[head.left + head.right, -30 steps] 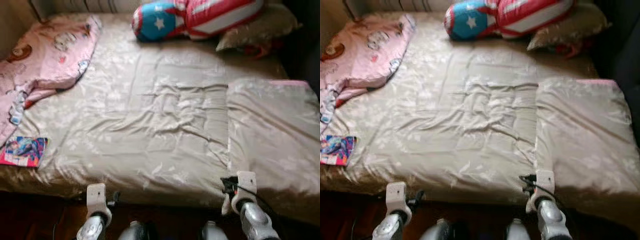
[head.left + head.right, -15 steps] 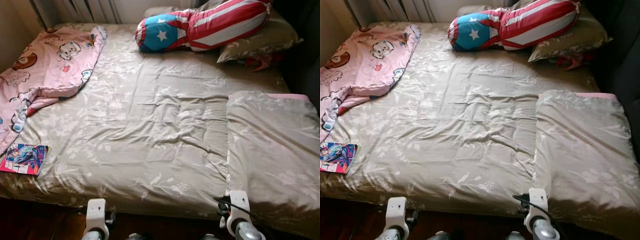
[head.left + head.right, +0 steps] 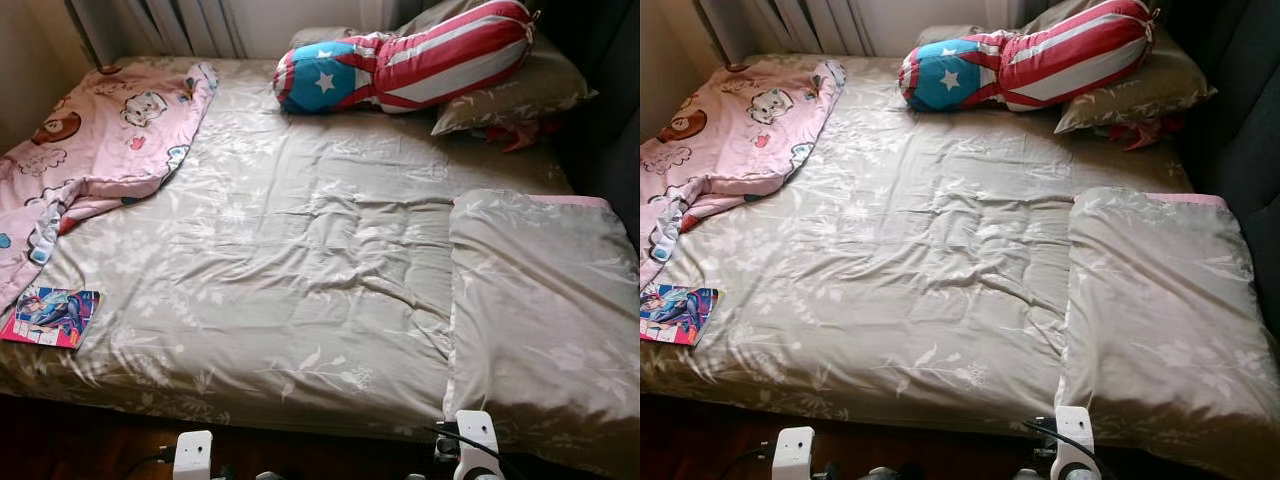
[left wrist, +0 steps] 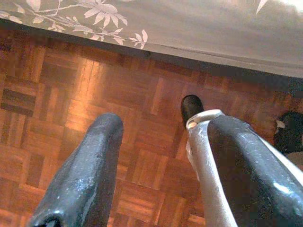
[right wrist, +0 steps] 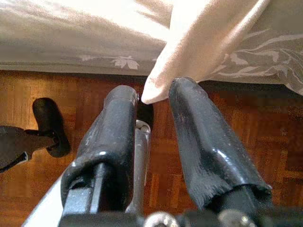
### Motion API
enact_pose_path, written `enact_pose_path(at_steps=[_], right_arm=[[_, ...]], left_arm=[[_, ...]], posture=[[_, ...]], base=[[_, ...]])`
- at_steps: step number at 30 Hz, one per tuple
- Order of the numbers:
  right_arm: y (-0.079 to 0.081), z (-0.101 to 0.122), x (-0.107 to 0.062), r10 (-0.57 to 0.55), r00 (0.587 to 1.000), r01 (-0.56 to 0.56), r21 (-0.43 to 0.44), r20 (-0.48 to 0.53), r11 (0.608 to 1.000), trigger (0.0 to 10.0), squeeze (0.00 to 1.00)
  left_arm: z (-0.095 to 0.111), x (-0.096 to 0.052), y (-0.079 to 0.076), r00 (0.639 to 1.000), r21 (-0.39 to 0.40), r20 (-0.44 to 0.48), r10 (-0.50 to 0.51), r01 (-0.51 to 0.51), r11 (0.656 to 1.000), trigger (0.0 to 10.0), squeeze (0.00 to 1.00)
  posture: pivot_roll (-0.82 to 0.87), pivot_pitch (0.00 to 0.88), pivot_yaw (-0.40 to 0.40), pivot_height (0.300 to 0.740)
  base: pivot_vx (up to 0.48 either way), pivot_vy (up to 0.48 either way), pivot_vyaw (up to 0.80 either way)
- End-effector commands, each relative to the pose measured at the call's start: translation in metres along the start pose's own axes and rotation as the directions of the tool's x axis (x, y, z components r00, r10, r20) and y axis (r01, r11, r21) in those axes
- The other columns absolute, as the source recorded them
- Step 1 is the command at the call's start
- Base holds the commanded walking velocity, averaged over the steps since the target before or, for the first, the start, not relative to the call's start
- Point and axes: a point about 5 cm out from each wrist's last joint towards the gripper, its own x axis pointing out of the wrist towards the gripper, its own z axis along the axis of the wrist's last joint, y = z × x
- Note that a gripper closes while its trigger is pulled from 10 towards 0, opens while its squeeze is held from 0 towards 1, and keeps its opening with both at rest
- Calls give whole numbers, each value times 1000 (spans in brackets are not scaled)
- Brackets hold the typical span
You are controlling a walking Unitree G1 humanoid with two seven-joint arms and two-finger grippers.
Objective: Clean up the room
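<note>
- The left gripper is hanging low over the parquet floor just off the foot of the bed, its two black fingers spread apart with nothing between them.
- The right gripper is also sitting below the mattress edge, fingers slightly apart; a hanging corner of the folded duvet is dangling just at the fingertips, and I cannot tell whether it is pinched or merely brushing them.
- In the head views, both wrists are showing at the very bottom, below the near edge of the bed sheet, so neither arm is reaching over the bed.
- The comic book is lying flat on the near left corner of the bed, well apart from both grippers.
- Beyond it, the pink blanket is lying crumpled along the left side, spilling off the edge.
- At the head of the bed, the star-and-stripes cushion is leaning across a beige pillow, with something red peeking out beneath it.
- Judgement: the robot is looking over the bed and choosing a target. The next move probably calls for stepping left and raising the left arm over the comic book, or gathering the pink blanket.
</note>
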Motion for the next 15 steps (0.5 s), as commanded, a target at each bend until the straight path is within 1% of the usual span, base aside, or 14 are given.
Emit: enact_pose_path(at_steps=[1, 5, 6, 15], right_arm=[[0, -13, -3, -3, 999, 3, 5, -47, 1000, 10000, 0], [-3, -17, -4, -9, 998, 10, 3, -67, 1000, 10000, 0], [-4, -19, -5, -11, 997, 11, -1, -77, 1000, 10000, 0], [-9, -24, -6, -17, 996, 18, 6, -88, 1000, 10000, 0]], left_arm=[[-9, -2, 5, 999, -15, -39, 23, -24, 1000, 10000, 0], [-11, -3, 9, 998, -19, -55, 33, -34, 999, 10000, 0], [-14, -4, 11, 997, -19, -68, 36, -38, 999, 10000, 0], [-18, -5, 13, 996, -21, -84, 43, -45, 999, 10000, 0]], posture=[[-130, 202, 30, 740], [-127, 202, 32, 740], [-126, 203, 34, 740], [-117, 206, 38, 740]], base=[[0, 319, 0], [0, 383, 0], [0, 480, 0], [0, 480, 0]])
